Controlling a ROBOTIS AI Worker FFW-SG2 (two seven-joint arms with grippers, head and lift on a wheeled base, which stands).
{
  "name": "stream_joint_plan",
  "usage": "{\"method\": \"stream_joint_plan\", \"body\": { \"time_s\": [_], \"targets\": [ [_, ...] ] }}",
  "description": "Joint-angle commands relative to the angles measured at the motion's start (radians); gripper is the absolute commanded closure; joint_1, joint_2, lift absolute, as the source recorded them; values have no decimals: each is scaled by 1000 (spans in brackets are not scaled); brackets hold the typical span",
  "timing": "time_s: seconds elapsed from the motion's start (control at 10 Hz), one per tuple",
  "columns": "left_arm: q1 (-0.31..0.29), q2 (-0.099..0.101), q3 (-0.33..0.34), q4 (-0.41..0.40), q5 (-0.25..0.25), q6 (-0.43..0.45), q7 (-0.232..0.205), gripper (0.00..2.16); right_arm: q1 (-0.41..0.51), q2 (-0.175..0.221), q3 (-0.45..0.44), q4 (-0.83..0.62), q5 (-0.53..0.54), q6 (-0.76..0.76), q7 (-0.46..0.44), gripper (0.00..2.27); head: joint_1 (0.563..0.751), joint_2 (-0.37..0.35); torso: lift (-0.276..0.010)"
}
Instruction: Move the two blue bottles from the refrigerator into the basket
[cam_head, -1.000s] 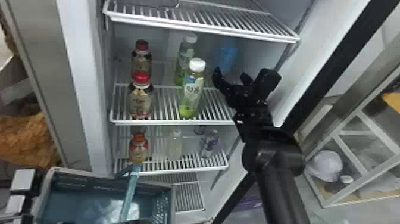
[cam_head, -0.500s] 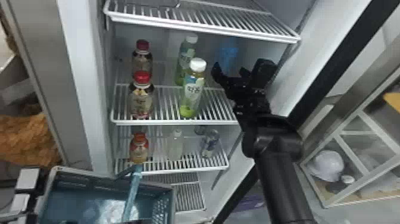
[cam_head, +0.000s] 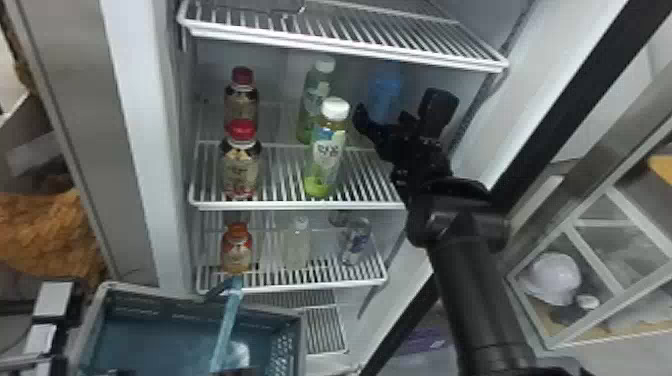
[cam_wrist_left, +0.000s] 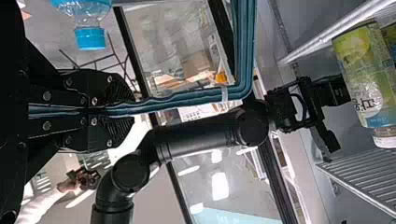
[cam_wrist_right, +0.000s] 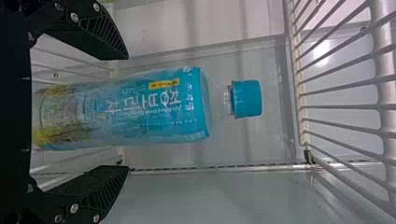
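Clearly, the fridge (cam_head: 135, 150) is the largest thing, and the right arm (cam_head: 475, 290) reaches into it from the right side. At the near left stands the basket (cam_head: 150, 340), with its handle (cam_head: 227, 320) raised. The left tool (cam_wrist_left: 128, 111) is closed upon this handle; if that hold slips, or if the left arm is jerked, the basket may tilt or swing.

On the middle shelf (cam_head: 300, 205), the right tool (cam_wrist_right: 126, 112) is spread, with one finger on each side of the blue bottle (cam_head: 384, 95), which stands upright at the far right. It does not grip the bottle. I think the step now is to close evenly. If the closing is not centred, one finger may push first, and the bottle could turn or fall. Its cap may also hit the upper shelf (cam_head: 350, 50) if the lift is too high.

The green bottle (cam_head: 327, 150) is just left of the fingers, so a careless exit could knock it down. The other blue bottle (cam_wrist_left: 88, 37) seems to be in the basket already.
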Motion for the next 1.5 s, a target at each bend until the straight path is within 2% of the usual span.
{"method": "stream_joint_plan", "body": {
  "time_s": [0.0,0.9,1.0,1.2,1.4],
  "targets": [
    [-3,-1,0,1,0,0,0,1199,-22,-4,7,20,-3,21,0,179,695,-296,0],
    [-12,-5,-3,11,-2,0,0,1199,-123,-4,12,120,41,80,1,202,695,-291,0],
    [-12,-5,-3,11,-2,0,0,1199,-133,-7,16,135,40,82,7,285,695,-291,0],
    [-17,-7,-5,13,-5,0,0,1199,-155,-16,26,177,32,82,34,644,695,-285,0],
    [-15,-7,-5,15,-3,-2,0,1199,-145,-14,29,162,28,77,34,763,695,-283,0]
  ]
}}
